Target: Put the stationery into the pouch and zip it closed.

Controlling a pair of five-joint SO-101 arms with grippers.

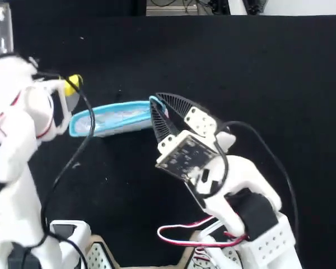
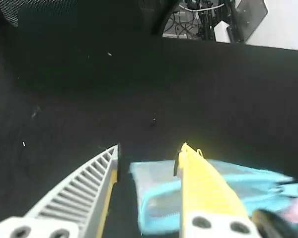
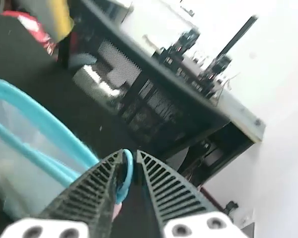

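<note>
A light blue, see-through pouch [image 1: 112,117] is held up above the black table [image 1: 257,73]. My right gripper [image 1: 155,101], with black fingers, is at the pouch's right end. In the right wrist view that gripper [image 3: 131,152] is shut on the pouch's blue pull loop [image 3: 127,171], with the pouch [image 3: 20,168] stretching away from it. My left gripper [image 1: 73,87] hangs over the pouch's left end. In the left wrist view it [image 2: 149,147] stands open, its yellow finger [image 2: 203,188] above the pouch [image 2: 156,198] and its white finger [image 2: 89,183] beside it. Pale shapes show faintly inside the pouch.
A black cable [image 1: 73,159] runs from the left arm across the table toward the front edge. Both arm bases [image 1: 269,241] stand at the front. The black table stretches wide behind and to the right of the pouch.
</note>
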